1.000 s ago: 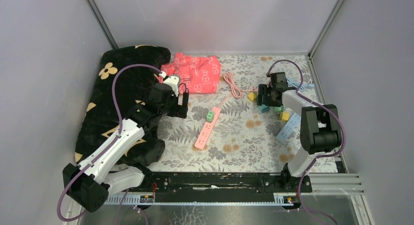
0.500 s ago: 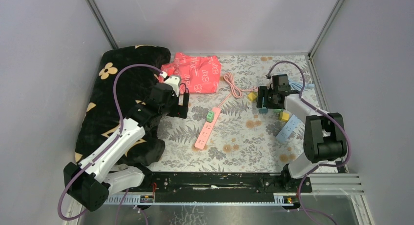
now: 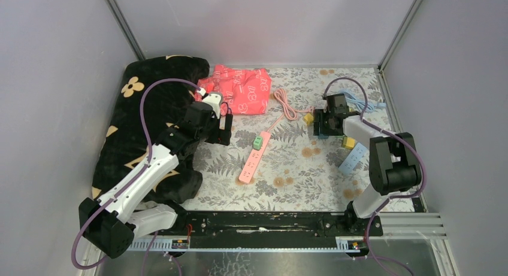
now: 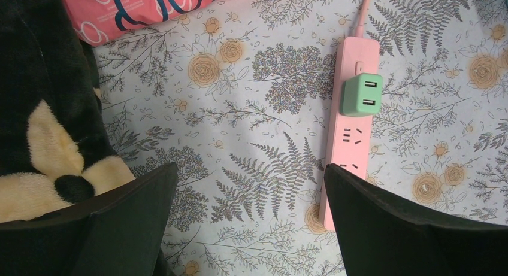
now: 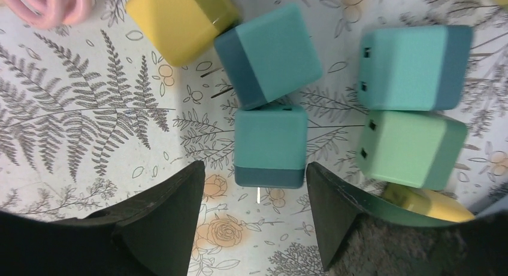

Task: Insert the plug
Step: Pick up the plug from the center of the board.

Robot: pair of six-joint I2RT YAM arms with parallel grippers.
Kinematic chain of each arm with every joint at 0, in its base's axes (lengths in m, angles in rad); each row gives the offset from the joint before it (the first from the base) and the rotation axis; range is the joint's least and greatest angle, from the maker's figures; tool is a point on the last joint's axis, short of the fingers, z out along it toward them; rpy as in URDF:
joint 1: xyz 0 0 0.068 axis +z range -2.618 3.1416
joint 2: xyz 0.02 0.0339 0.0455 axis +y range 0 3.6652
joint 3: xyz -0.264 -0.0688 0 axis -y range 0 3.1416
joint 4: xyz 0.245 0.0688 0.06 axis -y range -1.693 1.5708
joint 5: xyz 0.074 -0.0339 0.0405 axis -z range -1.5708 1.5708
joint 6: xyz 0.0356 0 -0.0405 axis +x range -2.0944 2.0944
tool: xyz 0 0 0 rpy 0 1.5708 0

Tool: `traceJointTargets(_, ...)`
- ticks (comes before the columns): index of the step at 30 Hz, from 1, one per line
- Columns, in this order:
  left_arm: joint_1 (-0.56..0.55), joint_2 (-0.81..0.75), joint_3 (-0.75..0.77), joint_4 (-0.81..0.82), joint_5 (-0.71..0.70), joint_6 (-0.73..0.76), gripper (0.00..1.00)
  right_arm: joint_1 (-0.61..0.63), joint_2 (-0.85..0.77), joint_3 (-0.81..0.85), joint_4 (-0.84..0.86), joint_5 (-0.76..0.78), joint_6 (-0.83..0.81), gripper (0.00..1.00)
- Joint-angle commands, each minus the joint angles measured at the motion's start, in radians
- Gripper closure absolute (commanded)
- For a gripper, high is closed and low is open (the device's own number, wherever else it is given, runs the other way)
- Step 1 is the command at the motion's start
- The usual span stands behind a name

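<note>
- Grey walls close in a surface covered with a fern-and-flower print cloth, the two arms mounted at its near edge.
- A black blanket with cream flowers is heaped along the left edge. A red-pink package lies at the far-left corner; its blue and white lettering is cut off and cannot be read.
- The pink power strip lies slantwise in the middle of the surface, its pink cable looping toward the far edge.
- A green adapter with two slots in its top face is seated in the strip at the cable end. The sockets nearer the near edge stand free, and no brand shows on the strip.
- The left fingers are spread wide and hold nothing, poised above bare cloth between the blanket and the strip.
- The right fingers are parted toward the far-right part of the surface, with the teal plug on the cloth between them, a gap on either side. A metal prong points back toward the wrist.
- Around it lie a dark teal cube, touching the plug, a yellow cube, a second teal cube and a pale green cube. None carries readable marking.
- A blue power strip lies along the right edge.
</note>
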Motion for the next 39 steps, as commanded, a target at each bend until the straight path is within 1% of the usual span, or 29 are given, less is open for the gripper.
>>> traceJointTargets(1,0.013,-0.008,-0.007,0.051,-0.009,0.015,0.00,0.043,0.050,0.033,0.018,0.065,-0.017,0.31)
traceJointTargets(9,0.017,-0.002,-0.005,0.050,-0.004,0.015,0.00,0.049,0.055,0.000,0.045,0.128,-0.004,0.34)
traceJointTargets(17,0.019,0.001,-0.006,0.050,-0.008,0.014,0.00,0.048,0.071,-0.019,0.090,0.110,0.038,0.36)
traceJointTargets(26,0.023,0.006,-0.005,0.050,-0.001,0.013,0.00,0.048,0.071,-0.023,0.080,0.105,0.045,0.45)
traceJointTargets(29,0.026,0.006,-0.005,0.051,0.002,0.011,0.00,0.048,0.057,-0.035,0.082,0.104,0.041,0.50)
traceJointTargets(33,0.028,0.017,-0.005,0.049,0.003,0.008,0.00,0.050,0.015,-0.055,0.092,0.068,0.047,0.57)
traceJointTargets(39,0.028,0.018,0.012,0.043,0.017,-0.020,0.00,0.076,-0.079,-0.088,0.117,0.003,0.041,0.62)
